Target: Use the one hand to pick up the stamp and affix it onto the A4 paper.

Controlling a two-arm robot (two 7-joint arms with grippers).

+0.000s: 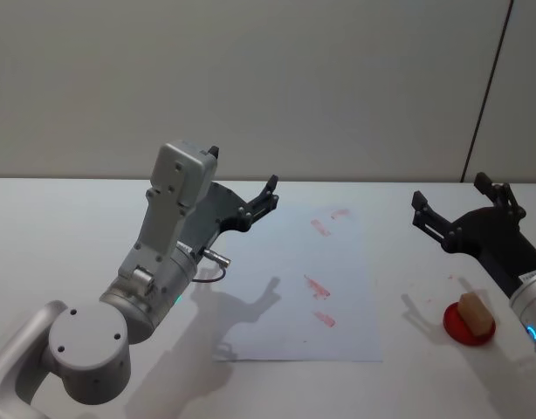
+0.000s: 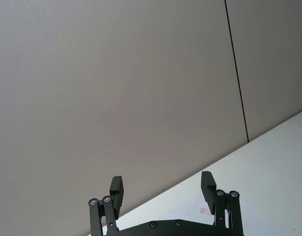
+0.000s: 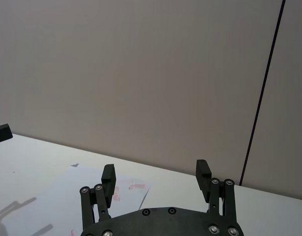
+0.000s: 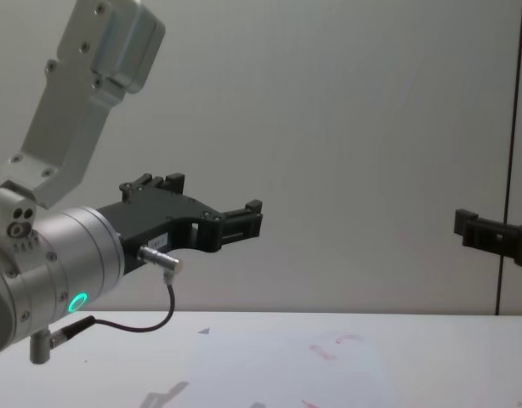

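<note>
The stamp (image 1: 476, 314), a small light-brown wooden block, stands on a round red ink pad (image 1: 468, 326) at the table's right. My right gripper (image 1: 450, 190) (image 3: 156, 169) hovers open in the air behind and above it, holding nothing. The A4 paper (image 1: 294, 288) (image 3: 92, 179) lies flat mid-table and carries several faint red prints (image 1: 319, 287). Over the sheet's left edge my left gripper (image 1: 243, 168) (image 2: 162, 181) (image 4: 214, 204) is raised and open, also holding nothing. In the chest view the right gripper (image 4: 490, 231) comes in at the right edge.
The white table (image 1: 58, 236) runs back to a plain grey wall (image 1: 268, 78). A dark vertical seam (image 1: 486, 96) marks the wall at the right. A faint red smear (image 1: 425, 288) lies on the tabletop between the sheet and the pad.
</note>
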